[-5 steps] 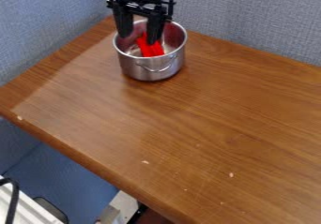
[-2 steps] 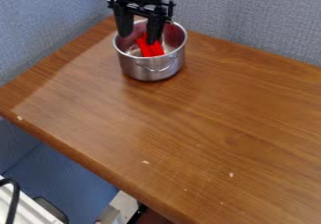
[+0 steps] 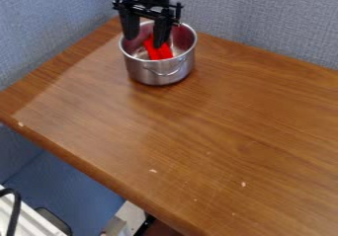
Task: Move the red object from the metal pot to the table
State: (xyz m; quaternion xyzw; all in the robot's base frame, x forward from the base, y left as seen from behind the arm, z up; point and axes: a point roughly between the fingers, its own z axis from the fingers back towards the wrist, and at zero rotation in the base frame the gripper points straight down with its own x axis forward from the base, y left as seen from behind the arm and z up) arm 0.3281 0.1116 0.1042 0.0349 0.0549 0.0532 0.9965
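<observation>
At the far corner of the table (image 3: pixel 199 131), the metal pot (image 3: pixel 160 62) is sitting with the red object (image 3: pixel 160 52) lying inside, while the gripper (image 3: pixel 148 42) is reaching down into it, jaws standing apart around the red object.

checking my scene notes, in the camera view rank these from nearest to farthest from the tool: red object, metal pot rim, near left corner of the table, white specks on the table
1. red object, between the tool's open fingers, inside the pot
2. metal pot rim, ringing the tool
3. near left corner of the table, lower left
4. white specks, lower right
</observation>
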